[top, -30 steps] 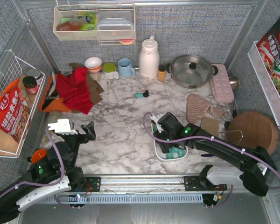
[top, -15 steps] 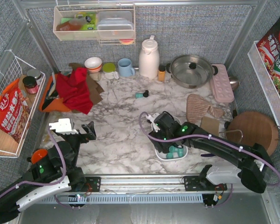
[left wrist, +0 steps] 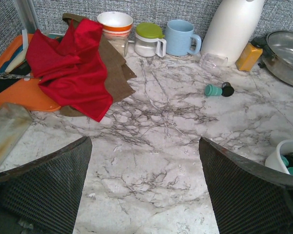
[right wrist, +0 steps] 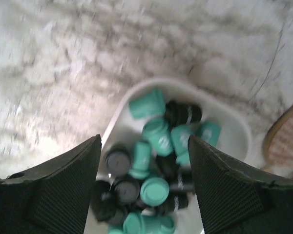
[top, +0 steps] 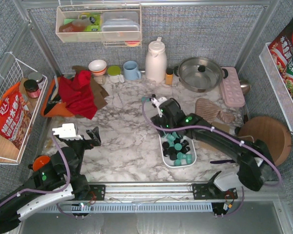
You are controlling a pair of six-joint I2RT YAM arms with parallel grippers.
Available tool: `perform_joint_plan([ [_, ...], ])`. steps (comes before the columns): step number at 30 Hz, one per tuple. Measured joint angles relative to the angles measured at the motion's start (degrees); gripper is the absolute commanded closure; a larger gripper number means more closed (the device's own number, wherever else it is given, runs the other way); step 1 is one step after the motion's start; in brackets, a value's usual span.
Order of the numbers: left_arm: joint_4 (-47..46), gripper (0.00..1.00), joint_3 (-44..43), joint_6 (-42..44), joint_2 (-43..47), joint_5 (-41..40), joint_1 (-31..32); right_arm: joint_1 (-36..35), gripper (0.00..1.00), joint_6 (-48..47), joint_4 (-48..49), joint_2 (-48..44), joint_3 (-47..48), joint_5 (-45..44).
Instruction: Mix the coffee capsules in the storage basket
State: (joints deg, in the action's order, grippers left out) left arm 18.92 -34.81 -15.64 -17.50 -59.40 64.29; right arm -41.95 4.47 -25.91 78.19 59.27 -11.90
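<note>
The storage basket [top: 192, 157] is a white tray right of centre, holding several teal and black coffee capsules [top: 176, 146] jumbled together. My right gripper [top: 165, 125] is open and empty, above the tray's far end. In the right wrist view, its fingers [right wrist: 73, 170] frame the tray [right wrist: 237, 127] and the capsules [right wrist: 156, 137] below. One teal and one black capsule [left wrist: 219, 90] lie loose on the marble toward the back; they also show in the top view [top: 145, 99]. My left gripper [top: 80, 134] is open and empty over bare marble at the near left [left wrist: 145, 146].
A red cloth [top: 78, 95] lies at the back left. A bowl, a jar, a blue mug [top: 132, 70], a white thermos [top: 156, 61] and a steel pot [top: 200, 73] line the back. A woven cloth [top: 210, 112] and a round wooden board [top: 266, 139] lie to the right.
My right gripper has lifted out of the tray and moved toward the back, uncovering the capsules. The left arm has not moved.
</note>
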Motion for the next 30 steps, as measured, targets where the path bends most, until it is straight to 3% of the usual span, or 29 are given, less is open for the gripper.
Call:
perform_joint_plan([
  [7,0.0,0.01,0.0,0.0,0.4,0.6,0.0,8.7,0.24,-10.3,7.2,15.6,11.7,9.7],
  [21,-0.1,0.01,1.0,0.8,-0.4,-0.5,-0.1,21.5,0.22,-43.7,-1.8,47.6,47.9,32.7],
  [30,-1.2,0.01,1.0,1.7,-3.5,-1.6,-0.9,24.0,0.21,-51.1,-3.9,63.9,66.6,42.4],
])
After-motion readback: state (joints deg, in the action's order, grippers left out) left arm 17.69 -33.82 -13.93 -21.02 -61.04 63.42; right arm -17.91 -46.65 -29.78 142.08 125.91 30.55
